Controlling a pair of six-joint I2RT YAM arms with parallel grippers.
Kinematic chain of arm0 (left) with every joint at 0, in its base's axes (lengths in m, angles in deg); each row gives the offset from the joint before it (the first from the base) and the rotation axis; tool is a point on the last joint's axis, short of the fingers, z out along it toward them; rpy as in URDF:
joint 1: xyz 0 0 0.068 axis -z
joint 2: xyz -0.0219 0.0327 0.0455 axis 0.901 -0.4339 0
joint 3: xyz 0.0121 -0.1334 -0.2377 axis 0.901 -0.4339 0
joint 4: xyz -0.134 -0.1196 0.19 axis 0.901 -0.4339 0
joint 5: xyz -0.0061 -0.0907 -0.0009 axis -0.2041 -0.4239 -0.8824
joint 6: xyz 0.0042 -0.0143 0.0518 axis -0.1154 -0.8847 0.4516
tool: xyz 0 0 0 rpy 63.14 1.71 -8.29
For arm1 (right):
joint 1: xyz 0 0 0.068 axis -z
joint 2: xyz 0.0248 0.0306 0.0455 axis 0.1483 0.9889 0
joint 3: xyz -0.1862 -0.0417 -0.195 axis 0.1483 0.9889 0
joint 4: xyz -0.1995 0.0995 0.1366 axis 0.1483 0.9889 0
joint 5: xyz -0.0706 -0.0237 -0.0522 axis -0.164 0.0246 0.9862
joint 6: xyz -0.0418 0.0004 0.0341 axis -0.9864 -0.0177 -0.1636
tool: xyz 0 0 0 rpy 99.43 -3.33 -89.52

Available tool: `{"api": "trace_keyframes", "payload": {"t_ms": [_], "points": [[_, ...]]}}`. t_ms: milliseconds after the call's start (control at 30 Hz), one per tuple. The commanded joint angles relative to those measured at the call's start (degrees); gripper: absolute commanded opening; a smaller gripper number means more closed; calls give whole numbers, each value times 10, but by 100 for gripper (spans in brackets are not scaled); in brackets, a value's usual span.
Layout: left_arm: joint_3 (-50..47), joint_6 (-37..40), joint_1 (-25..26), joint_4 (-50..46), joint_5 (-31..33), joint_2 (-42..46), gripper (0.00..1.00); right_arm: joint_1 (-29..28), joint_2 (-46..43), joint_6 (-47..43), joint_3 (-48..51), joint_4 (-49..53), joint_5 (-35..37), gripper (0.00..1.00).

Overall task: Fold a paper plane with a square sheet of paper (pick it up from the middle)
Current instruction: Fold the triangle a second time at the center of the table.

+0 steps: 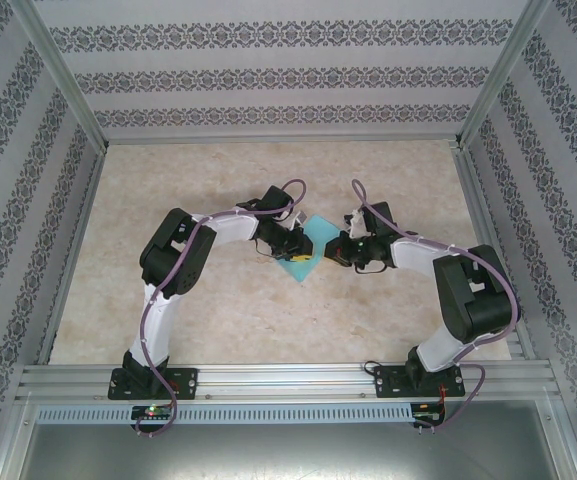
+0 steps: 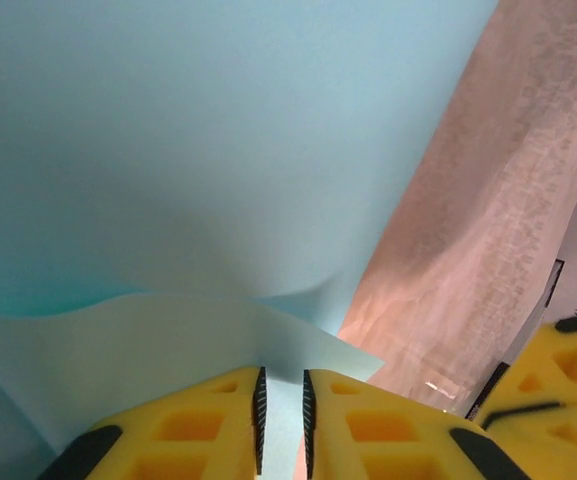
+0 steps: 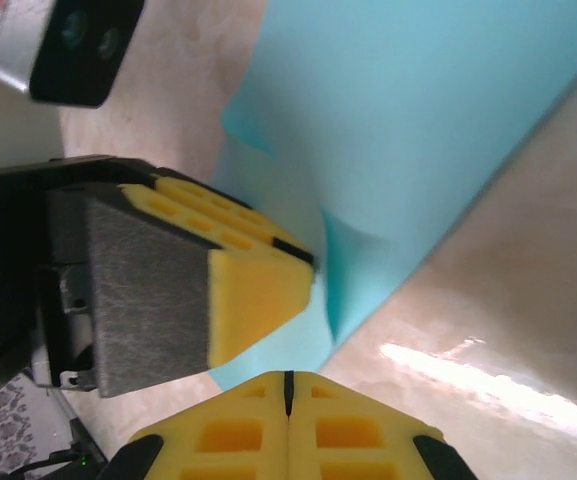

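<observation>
Top external view: I find the square sheet of paper (image 1: 316, 238) mid-bench (image 1: 218, 320) between the arms, one edge lifted, no dart shape yet. The left gripper (image 2: 281, 420) jaws are closing on that edge. The right gripper (image 3: 288, 400) jaws are clenched, apparently empty. I judge nearly all folding remains.

Plain light turquoise-blue right across the square sheet of paper (image 2: 198, 150), a shade paler on the flap at 6 o'clock. Bright yellow fingers (image 2: 193, 430), with black ribbed pads (image 2: 259, 410) on the inside. Beige marbled tabletop (image 1: 218, 320). White walls (image 1: 268, 70) at 9, 12 and 3 o'clock, all grey floral stripes. White-and-black arms (image 1: 173, 262), purple cables (image 1: 148, 325). Silver rail (image 1: 288, 380) at 6.
</observation>
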Motion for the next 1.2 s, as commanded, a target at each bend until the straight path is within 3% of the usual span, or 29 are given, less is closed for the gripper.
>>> {"api": "trace_keyframes", "payload": {"t_ms": [0, 567, 1167], "points": [[-19, 12, 5, -22, 18, 7, 19, -13, 10, 28, 4, -47, -18, 5], [-27, 22, 5, -24, 12, 19, 14, -30, 100, 18, -46, -51, 17, 3], [-46, 19, 5, -14, -15, 61, 16, -52, 125, -38, -70, 49, 82, 3]]}}
